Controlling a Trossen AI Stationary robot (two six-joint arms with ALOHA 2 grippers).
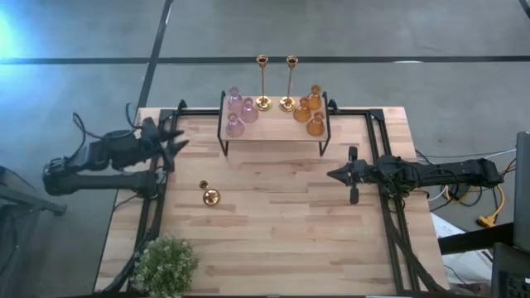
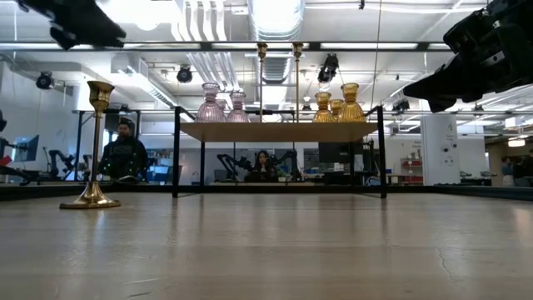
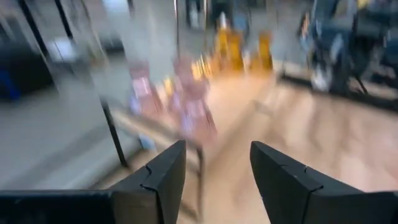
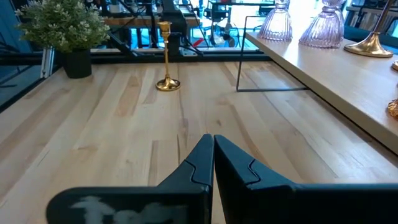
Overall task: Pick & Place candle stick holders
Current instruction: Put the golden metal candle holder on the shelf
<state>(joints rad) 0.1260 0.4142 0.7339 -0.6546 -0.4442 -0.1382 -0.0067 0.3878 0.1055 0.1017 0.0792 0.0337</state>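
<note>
The left hand [image 1: 178, 139] hangs above the left edge of the wooden surface [image 1: 273, 223], its dark fingers [image 3: 163, 177] spread with nothing between them, pointing toward a raised shelf [image 1: 273, 132] at the far side. Its own wrist view is smeared and gives only pink and amber shapes on that shelf. The right hand [image 1: 333, 175] hovers over the right half of the surface, fingers pressed together and empty, a fact plain in its wrist view. From above, the shelf carries three pink glass holders [image 1: 240, 112] at its left end, three amber glass holders [image 1: 310, 112] at its right end, and two tall gold candlesticks [image 1: 276, 83] side by side at the back between them. A third gold candlestick [image 1: 209, 194] stands upright alone on the surface, left of centre, well apart from both hands; the overhead view foreshortens it, while the low view shows its thin stem and round base. A leafy green plant [image 1: 164, 265] sits at the near left corner. Only the low view shows people seated in the room beyond.
</note>
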